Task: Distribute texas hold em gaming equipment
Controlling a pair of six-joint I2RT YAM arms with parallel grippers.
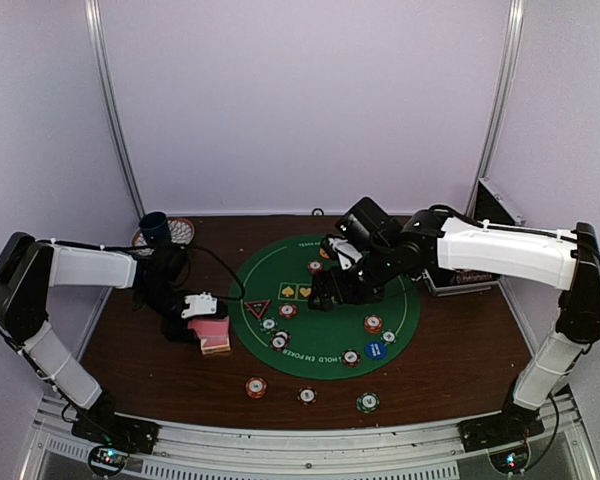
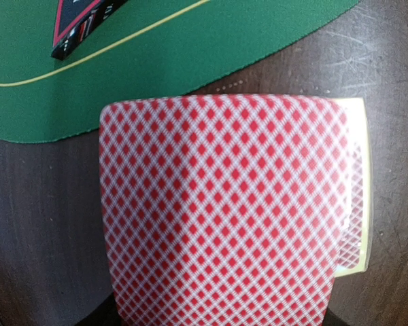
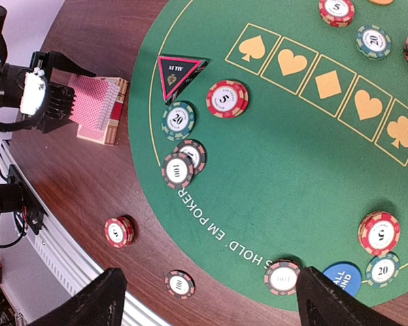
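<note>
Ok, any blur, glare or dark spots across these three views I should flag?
Top external: even light, sharp. Left wrist: the playing card sits too close, its pattern soft; the green mat behind looks sharper. Right wrist: crisp, numbers on the chips legible; its own fingers are dark silhouettes.

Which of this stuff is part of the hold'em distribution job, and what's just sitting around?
Job:
- red-diamond-backed playing cards
- round striped poker chips
- red-edged black triangle marker
- blue round disc

Just lying about:
- dark blue cup
- patterned round plate
- silver-and-black chip case
</note>
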